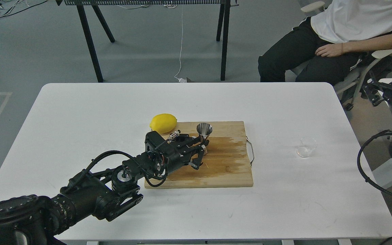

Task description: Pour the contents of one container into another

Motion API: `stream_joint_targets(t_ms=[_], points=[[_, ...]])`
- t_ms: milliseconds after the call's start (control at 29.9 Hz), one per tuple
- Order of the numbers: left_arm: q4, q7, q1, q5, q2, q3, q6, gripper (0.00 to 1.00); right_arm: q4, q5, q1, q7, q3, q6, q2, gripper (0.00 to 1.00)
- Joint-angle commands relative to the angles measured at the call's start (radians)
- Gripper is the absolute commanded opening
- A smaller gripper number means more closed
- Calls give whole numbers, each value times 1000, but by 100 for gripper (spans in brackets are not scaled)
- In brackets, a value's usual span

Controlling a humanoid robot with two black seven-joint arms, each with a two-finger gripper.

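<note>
1. Reaching over the wooden cutting board [223,170], black left gripper [201,153] with fingers spread, straddling the foot of the small shiny steel hourglass jigger [204,131].
2. Standing upright on the board, that jigger, just right of the yellow lemon [163,123].
3. Sitting well apart on the white table [80,119], right of the board: small clear glass cup [306,147].
4. Right gripper at the far right edge of view.
</note>
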Motion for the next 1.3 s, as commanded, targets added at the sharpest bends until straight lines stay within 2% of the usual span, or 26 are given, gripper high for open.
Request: stream_joint_targets(t_ms=[0, 67, 167, 301, 501, 735, 969, 1270], points=[[0, 17, -5, 0, -1, -2, 0, 21, 0, 0, 0, 0, 1, 0, -2, 100], [0, 37, -7, 0, 2, -2, 0, 25, 0, 0, 0, 0, 1, 0, -2, 100], [0, 43, -7, 0, 4, -2, 0, 28, 0, 0, 0, 0, 1, 0, -2, 100], [-11, 48, -1, 0, 4, -2, 5, 49, 0, 0, 0, 0, 1, 0, -2, 100], [-12, 51, -1, 0, 6, -2, 6, 52, 0, 0, -1, 0, 0, 0, -2, 100], [-21, 45, -1, 0, 28, -2, 41, 72, 0, 0, -11, 0, 1, 0, -3, 100], [-61, 40, 19, 0, 104, -6, 49, 75, 0, 0, -14, 0, 3, 0, -3, 100], [-409, 51, 119, 0, 301, -72, 37, 84, 0, 5, -20, 0, 17, 0, -5, 100]])
